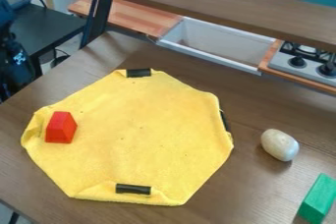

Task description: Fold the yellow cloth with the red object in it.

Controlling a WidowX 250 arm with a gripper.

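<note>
Cloth (141, 129) lay on desk (230, 196), lower edge partly turned in. Red block (60, 128) sat on it, near its left edge. Pincer: I could not tell its state.

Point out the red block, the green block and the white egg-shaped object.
Red block (60, 128): camera view, front face.
Green block (318, 199): camera view, long side.
White egg-shaped object (280, 145): camera view, middle.

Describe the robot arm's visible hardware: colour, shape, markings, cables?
Robot arm, left edge: black, bluish toward the top, bulky and uneven in outline. It carries a small pale marking, too small to make out. Can't tell whether any cables run along it.
</note>
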